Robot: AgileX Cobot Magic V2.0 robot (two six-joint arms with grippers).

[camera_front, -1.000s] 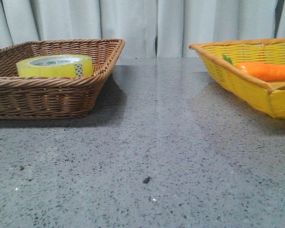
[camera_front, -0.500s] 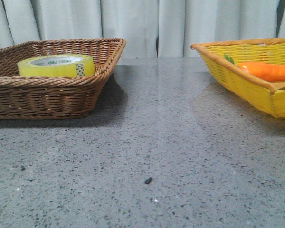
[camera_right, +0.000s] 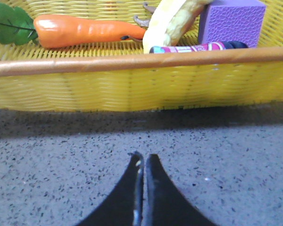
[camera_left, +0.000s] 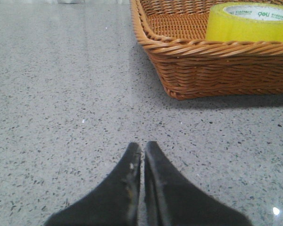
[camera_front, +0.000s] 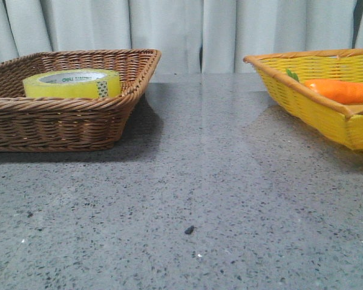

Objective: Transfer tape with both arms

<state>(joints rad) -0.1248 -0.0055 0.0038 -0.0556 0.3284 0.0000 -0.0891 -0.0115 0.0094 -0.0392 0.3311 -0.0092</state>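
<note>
tape: the yellow tape roll [camera_front: 71,84] lies flat inside the brown wicker basket [camera_front: 60,121] at the upper left of the front view, white core printed "deli" facing up, green-dotted tab on its near side.
basket on the right: a yellow wicker basket [camera_front: 314,109] at the upper right edge of the front view, well apart from the brown one, with a carrot [camera_front: 342,90] in it.
right basket contents, right wrist view: carrot with green leaves, a banana [camera_right: 172,21], a purple block [camera_right: 231,21] and a pink-patterned tube [camera_right: 198,47] along the near rim.
left gripper [camera_left: 142,153]: fingers pressed together, holding nothing, low over the grey speckled table [camera_front: 199,181], beside the brown basket.
right gripper [camera_right: 142,162]: fingers closed tip to tip, empty, over the table in front of the yellow basket.
</note>
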